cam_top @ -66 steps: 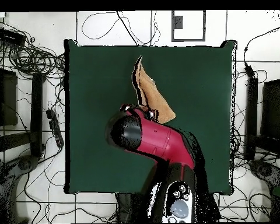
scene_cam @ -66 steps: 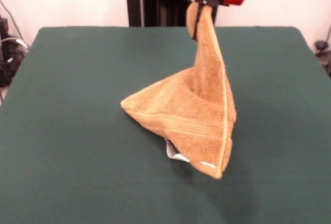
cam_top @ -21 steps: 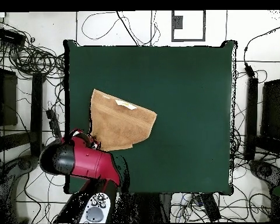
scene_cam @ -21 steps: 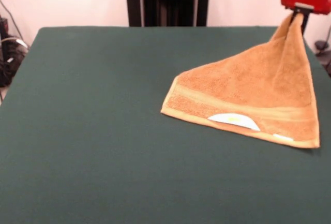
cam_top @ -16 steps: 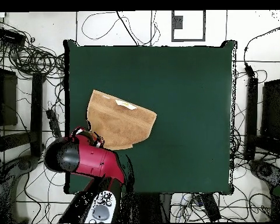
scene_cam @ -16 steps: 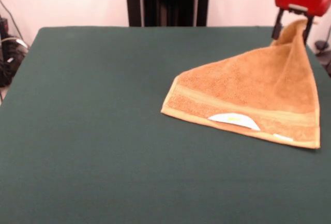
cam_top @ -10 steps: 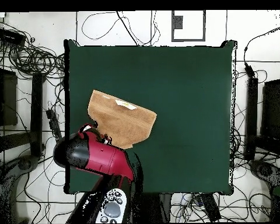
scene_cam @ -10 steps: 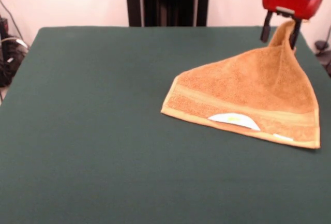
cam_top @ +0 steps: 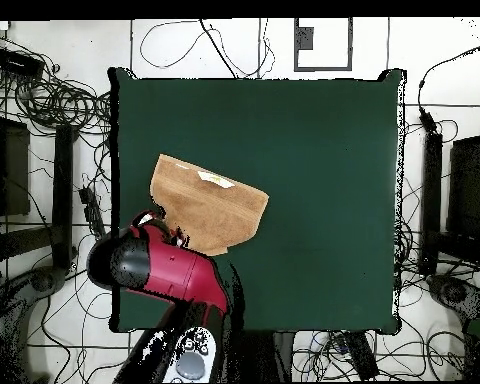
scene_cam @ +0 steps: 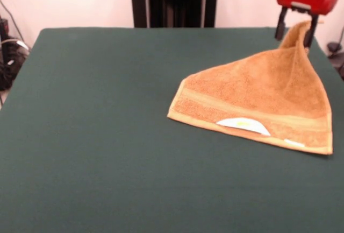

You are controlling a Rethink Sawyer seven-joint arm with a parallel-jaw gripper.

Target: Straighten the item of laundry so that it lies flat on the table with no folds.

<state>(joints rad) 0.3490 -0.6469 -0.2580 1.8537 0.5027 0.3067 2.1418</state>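
While the hand [scene_cam: 294, 26] hung with fingers spread around the towel [scene_cam: 258, 104]'s raised corner, most of the cloth lay near the tabletop [scene_cam: 97, 136]'s edge. I'd lift straight clear so that peak drops flat, not folded.

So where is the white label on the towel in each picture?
Front view: the white label lies on the towel's near edge, right of the picture's middle, on the table.
Overhead view: the label sits at the towel's top edge, left of the picture's middle.
Shared landmark: the peaked towel corner below the red gripper, at the opposite side of the towel from the label in both views.
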